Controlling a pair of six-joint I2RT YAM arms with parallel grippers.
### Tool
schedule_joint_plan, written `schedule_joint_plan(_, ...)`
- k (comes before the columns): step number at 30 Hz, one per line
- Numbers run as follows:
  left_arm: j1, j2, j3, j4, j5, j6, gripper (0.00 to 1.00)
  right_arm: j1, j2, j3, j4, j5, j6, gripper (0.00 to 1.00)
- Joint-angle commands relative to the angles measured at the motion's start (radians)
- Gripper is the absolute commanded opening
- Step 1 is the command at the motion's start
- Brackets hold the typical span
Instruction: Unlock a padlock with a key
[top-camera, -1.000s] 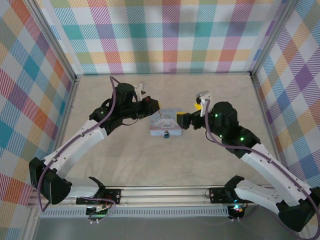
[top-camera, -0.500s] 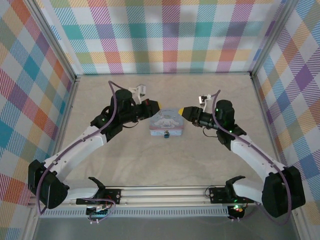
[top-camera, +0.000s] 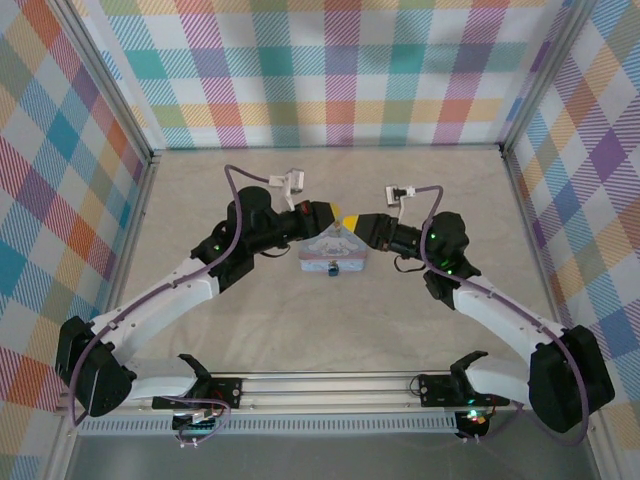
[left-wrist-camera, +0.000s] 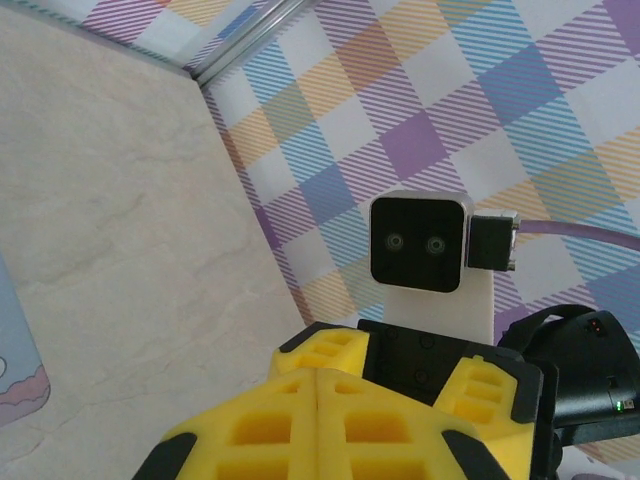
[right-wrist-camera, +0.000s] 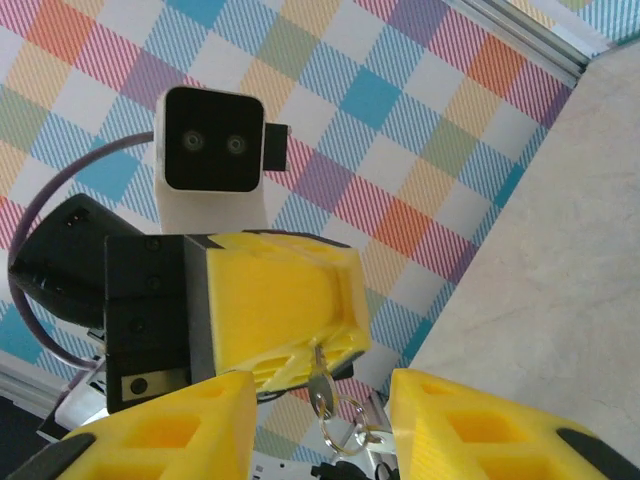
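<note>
The key (right-wrist-camera: 319, 385) hangs from the tip of the left gripper (top-camera: 325, 213), whose fingers are pressed fully together on it. A thin wire ring (right-wrist-camera: 345, 432) dangles from the key just below. The right gripper (top-camera: 349, 221) faces it tip to tip above the light-blue box (top-camera: 318, 252), its fingers standing apart on either side of the key with a clear gap, touching nothing. The padlock (top-camera: 331, 268) is the small dark thing at the near edge of the box. Whether it rests on the box or on the tabletop (top-camera: 420, 330) I cannot tell.

The key looks like thin, stiff metal – very light, smooth, and likely to pivot or slip if it is pinched on an edge. The sound hold is probably flat across its broad head, pads on both faces, leaving the blade free to enter the lock. Which end is buried between the left fingers is not clear from here. The loose ring will swing and could catch on a pad – better kept outside the pinch.

The padlock is probably dense for its size but too light to stay put under a push, so it would likely skid unless its body is held by the sides with the keyhole left clear.
</note>
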Motion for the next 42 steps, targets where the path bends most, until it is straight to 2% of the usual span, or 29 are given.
schedule_joint_plan(1, -0.015, -0.021, -0.010, 0.072, -0.006, -0.016, 0.00, 0.017, -0.009, 0.001, 0.075, -0.010, 0.002, 0.38)
schedule_joint_plan(6, -0.020, -0.019, -0.013, 0.099, 0.005, -0.032, 0.00, 0.025, -0.009, 0.005, 0.054, 0.007, -0.014, 0.37)
schedule_joint_plan(11, -0.028, -0.020, -0.017, 0.107, 0.003, -0.034, 0.00, 0.030, 0.006, 0.015, 0.076, -0.003, -0.005, 0.26)
schedule_joint_plan(17, -0.032, -0.019, -0.022, 0.124, 0.012, -0.039, 0.00, 0.033, 0.014, 0.021, 0.079, 0.004, -0.006, 0.24)
schedule_joint_plan(22, -0.033, -0.029, -0.034, 0.133, 0.002, -0.042, 0.00, 0.033, 0.020, 0.022, 0.083, -0.001, -0.002, 0.12)
schedule_joint_plan(25, -0.034, -0.038, -0.040, 0.136, -0.005, -0.044, 0.00, 0.033, 0.017, 0.016, 0.095, -0.004, 0.001, 0.00)
schedule_joint_plan(29, -0.034, -0.053, -0.042, 0.121, -0.013, -0.036, 0.00, 0.032, -0.007, 0.009, 0.057, 0.010, -0.023, 0.00)
schedule_joint_plan(30, -0.034, -0.060, -0.039, 0.108, -0.018, -0.031, 0.07, 0.032, -0.016, 0.010, 0.033, 0.012, -0.036, 0.00)
schedule_joint_plan(32, -0.032, -0.074, -0.037, 0.079, -0.027, -0.017, 0.34, 0.030, -0.039, 0.021, -0.028, 0.005, -0.079, 0.00)
schedule_joint_plan(33, -0.031, -0.082, -0.033, 0.064, -0.026, -0.008, 0.39, 0.030, -0.050, 0.027, -0.063, 0.001, -0.100, 0.00)
schedule_joint_plan(36, -0.022, -0.103, -0.024, 0.013, -0.019, 0.008, 0.48, 0.029, -0.084, 0.053, -0.179, -0.024, -0.165, 0.00)
schedule_joint_plan(42, -0.002, -0.104, 0.024, -0.085, 0.058, 0.047, 0.51, 0.027, -0.124, 0.110, -0.359, -0.089, -0.273, 0.00)
